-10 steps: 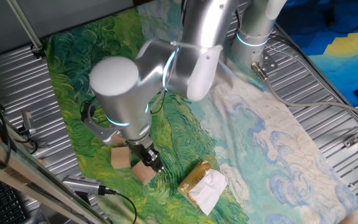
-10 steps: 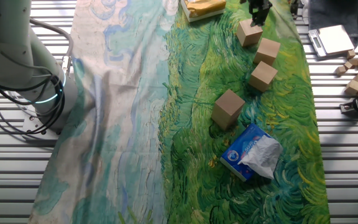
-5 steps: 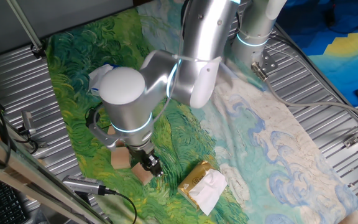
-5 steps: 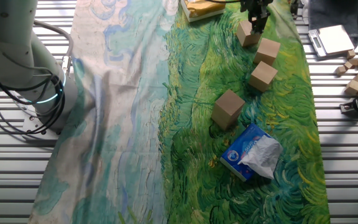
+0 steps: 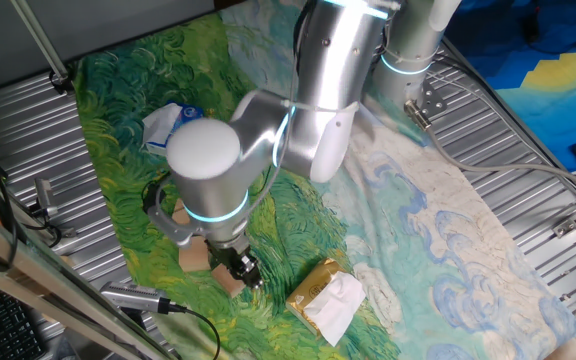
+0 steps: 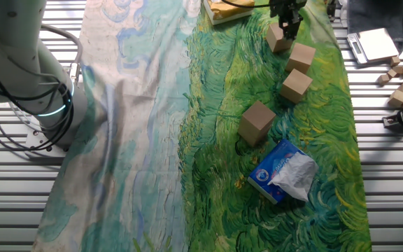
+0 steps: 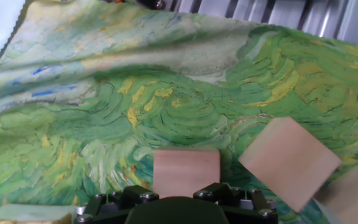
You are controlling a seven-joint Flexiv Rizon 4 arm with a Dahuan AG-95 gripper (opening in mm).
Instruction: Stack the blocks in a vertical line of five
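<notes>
Several tan wooden blocks lie in a loose row on the green painted cloth. My gripper (image 6: 289, 24) is down at the end block (image 6: 278, 39), at its top edge. In one fixed view the gripper (image 5: 242, 268) touches this block (image 5: 228, 281) near the cloth's front edge. In the hand view the block (image 7: 186, 172) sits just ahead of the hand's dark body (image 7: 179, 210); the fingers show at the bottom edge. Three more blocks follow in the row: one (image 6: 301, 56), another (image 6: 296, 85) and the farthest (image 6: 257, 121). None is stacked.
A yellow-gold packet with white tissue (image 5: 326, 297) lies close beside the gripper. A blue-and-white soft packet (image 6: 283, 170) lies past the row's far end. A scale (image 6: 374, 43) and loose small blocks (image 6: 397, 71) sit on the ribbed metal table off the cloth.
The arm has lowered; the gripper has come down from just above the end block to its top edge. The blocks have not moved.
</notes>
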